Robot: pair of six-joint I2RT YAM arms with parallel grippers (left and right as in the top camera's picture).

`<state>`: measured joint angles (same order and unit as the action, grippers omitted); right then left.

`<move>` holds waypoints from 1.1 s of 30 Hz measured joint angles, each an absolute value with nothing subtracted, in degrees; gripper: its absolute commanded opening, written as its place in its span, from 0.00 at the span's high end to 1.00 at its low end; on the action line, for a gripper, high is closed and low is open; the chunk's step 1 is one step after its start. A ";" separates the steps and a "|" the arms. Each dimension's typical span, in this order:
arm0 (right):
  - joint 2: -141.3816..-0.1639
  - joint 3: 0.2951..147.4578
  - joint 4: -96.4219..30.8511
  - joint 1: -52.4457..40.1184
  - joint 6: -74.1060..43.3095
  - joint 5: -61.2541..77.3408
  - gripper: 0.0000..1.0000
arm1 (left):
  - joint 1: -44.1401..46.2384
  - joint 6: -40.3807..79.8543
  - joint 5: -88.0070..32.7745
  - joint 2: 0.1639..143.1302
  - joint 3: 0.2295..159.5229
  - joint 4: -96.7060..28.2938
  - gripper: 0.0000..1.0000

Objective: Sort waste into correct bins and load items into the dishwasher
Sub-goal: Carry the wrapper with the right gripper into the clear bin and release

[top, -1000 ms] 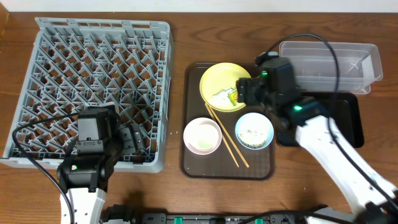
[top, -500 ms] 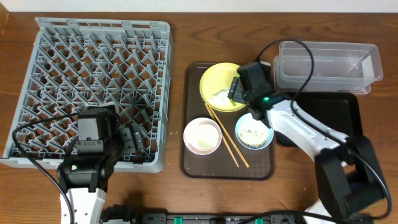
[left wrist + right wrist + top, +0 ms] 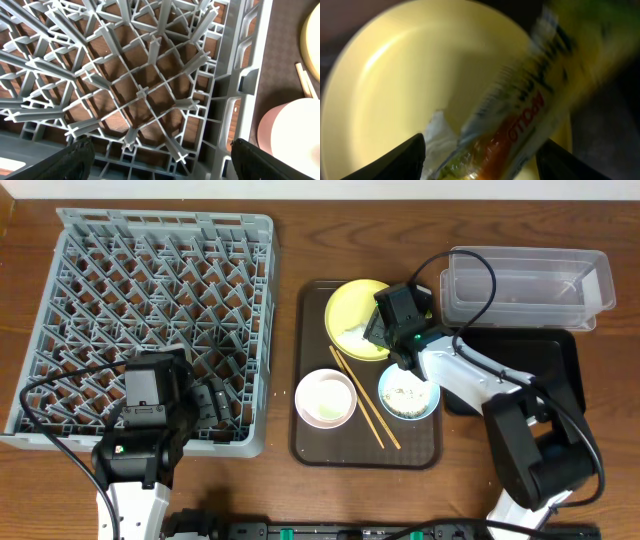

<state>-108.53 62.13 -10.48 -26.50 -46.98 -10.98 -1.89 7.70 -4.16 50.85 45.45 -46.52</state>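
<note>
- The left gripper is held wide apart and empty over the near corner of the dish rack, probably parked out of the way.
- The right gripper is set astride the snack wrapper over the yellow plate, beside the tissue; whether the wrapper is pinched cannot be told.
- The clear tub and black tray are placed just beyond, within easy reach for sorting.

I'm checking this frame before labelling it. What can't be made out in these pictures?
Wrapper: overhead, hidden under the right gripper; right wrist, blurred, so a grip cannot be told.
Tissue: right wrist, mostly behind the wrapper.
White bowl: left wrist, cut off by the frame edge.
Blue bowl: overhead, contents too small to identify.
</note>
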 measured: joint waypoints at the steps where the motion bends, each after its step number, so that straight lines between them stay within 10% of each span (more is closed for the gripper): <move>1: -109.21 62.13 -10.33 -26.50 -47.27 -10.96 0.45 | -1.89 7.70 -4.16 50.85 45.45 -46.52 0.11; 11: -110.24 62.13 -8.84 -26.50 -48.69 -9.89 0.99 | -1.89 7.70 -4.16 50.85 45.47 -46.52 0.11; 33: -89.52 62.13 -13.63 -9.47 -35.38 -17.47 0.99 | -1.89 7.70 -4.32 50.85 45.47 -46.50 0.11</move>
